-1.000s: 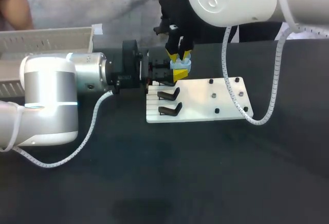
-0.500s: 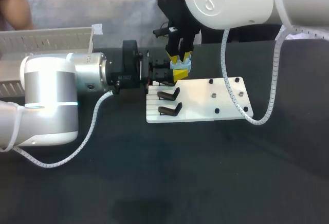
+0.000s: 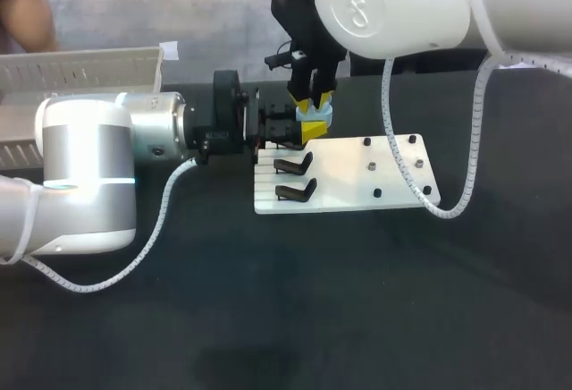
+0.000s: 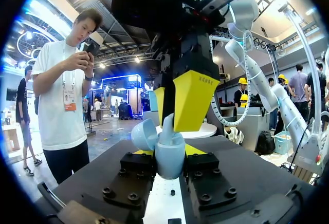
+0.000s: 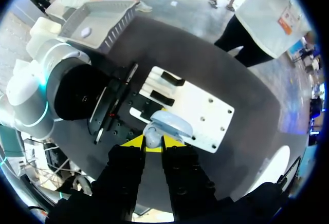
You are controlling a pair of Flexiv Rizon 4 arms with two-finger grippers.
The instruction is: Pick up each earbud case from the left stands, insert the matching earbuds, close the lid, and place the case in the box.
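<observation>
The white board [image 3: 344,195] lies on the black table [image 3: 268,318], with three black stands [image 3: 293,165] at its left end and small dark pegs [image 3: 371,166] further along. From above, the right arm's bulk is clear of the spot where the two grippers meet.

The left gripper [image 3: 308,131] reaches in level just over the board's edge, clamped on the pale blue case [image 4: 169,160]. The left wrist view shows the case's lid [image 4: 144,134] hinged open. There the right gripper [image 3: 313,100] comes down from above, its fingers pinched on an earbud [image 4: 167,124] whose lower end sits in the case.

The grey box [image 3: 80,66] stands well apart behind the left arm. Only the right wrist view looks into it, where a small pale rounded thing [image 5: 85,31] lies.
</observation>
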